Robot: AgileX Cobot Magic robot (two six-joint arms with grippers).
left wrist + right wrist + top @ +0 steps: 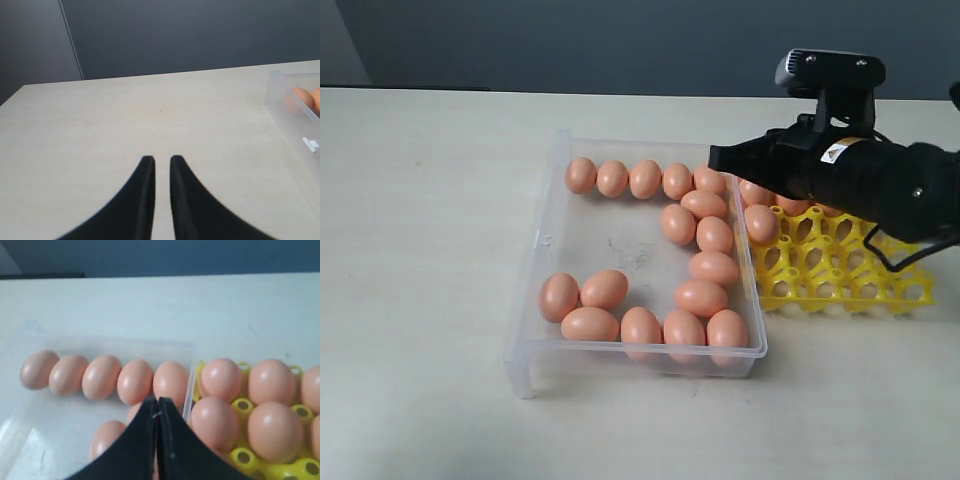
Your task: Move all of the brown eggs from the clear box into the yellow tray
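Hovering over clear box (pixel 552 262), right tool (pixel 158 402) closed, empty, label unreadable

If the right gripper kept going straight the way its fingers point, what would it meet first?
Probably a brown egg at the near end of the far row in the clear box. The shut right gripper points at it from just inside the wall beside the yellow tray. Depth is uncertain.
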